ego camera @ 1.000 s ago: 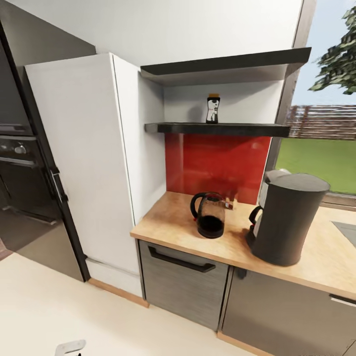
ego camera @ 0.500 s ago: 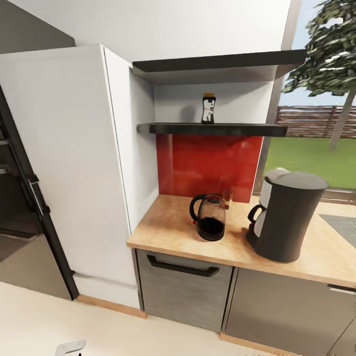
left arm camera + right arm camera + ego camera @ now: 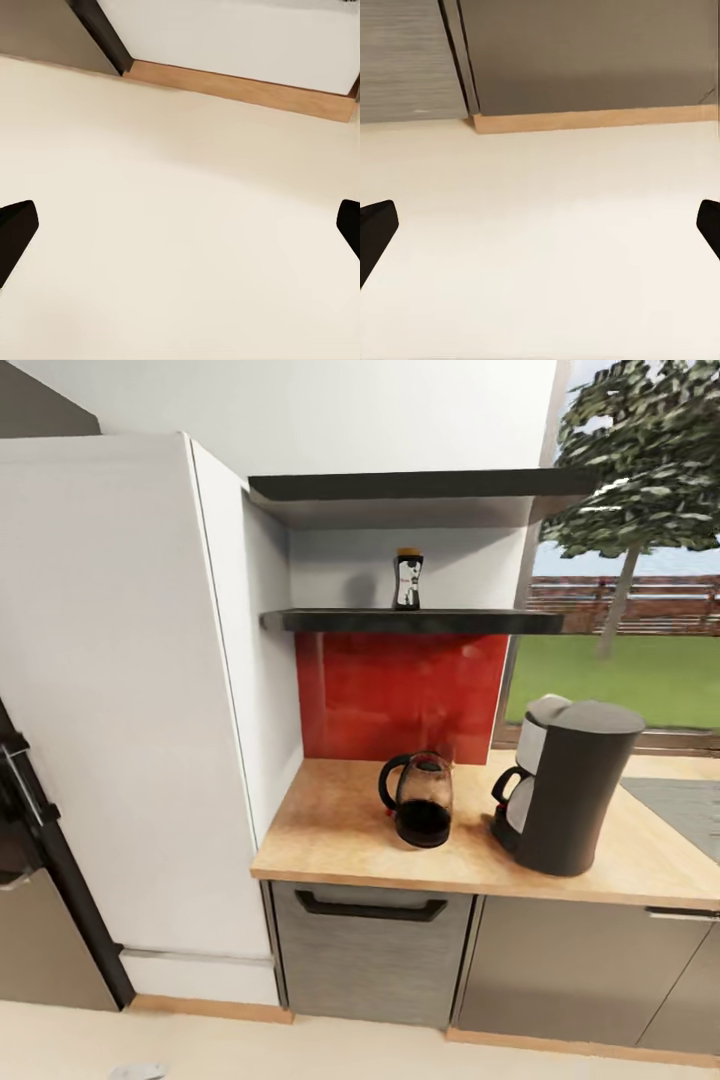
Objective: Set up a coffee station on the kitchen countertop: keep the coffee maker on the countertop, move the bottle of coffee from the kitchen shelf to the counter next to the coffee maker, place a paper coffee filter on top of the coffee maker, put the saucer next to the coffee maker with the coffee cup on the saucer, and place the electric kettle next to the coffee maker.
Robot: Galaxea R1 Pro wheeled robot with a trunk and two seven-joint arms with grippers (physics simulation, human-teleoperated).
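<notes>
Wrist views: left hand (image 3: 180,225) and right hand (image 3: 540,225) spread wide, empty, over floor (image 3: 180,150).

One coffee maker (image 3: 567,790) and one kettle (image 3: 418,798) stand on a single wooden countertop (image 3: 330,830). One bottle (image 3: 407,579) sits on the lower of two dark wall shelves (image 3: 410,622), the second shelf (image 3: 400,485) above it. Below the counter, one drawer front carries one black handle (image 3: 370,908); beside it are what may be two more cabinet fronts, cut off at the edge. Outside the window stands one tree (image 3: 640,470).
</notes>
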